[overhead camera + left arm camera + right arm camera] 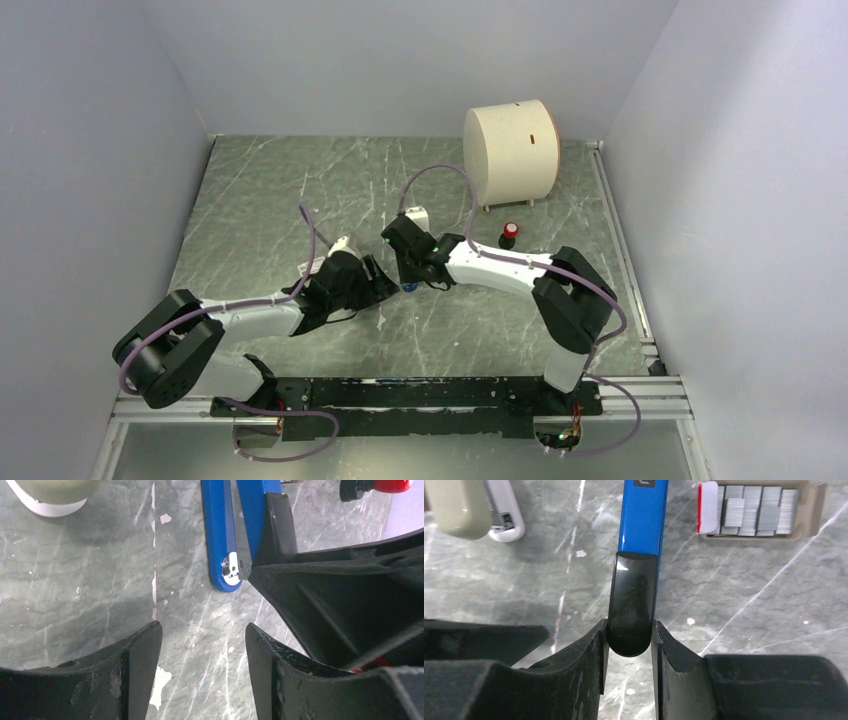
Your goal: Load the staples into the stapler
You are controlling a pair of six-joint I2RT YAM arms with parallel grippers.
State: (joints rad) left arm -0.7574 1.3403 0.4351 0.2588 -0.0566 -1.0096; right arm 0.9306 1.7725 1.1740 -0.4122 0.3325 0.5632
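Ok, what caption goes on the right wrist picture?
Right gripper pinches the stapler's black tip, staples waiting nearby.

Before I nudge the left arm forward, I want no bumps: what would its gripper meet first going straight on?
Probably the blue end of the stapler, lying on the table just ahead of the open left gripper, with the right gripper close beside it. Height is unclear, so it might pass above.
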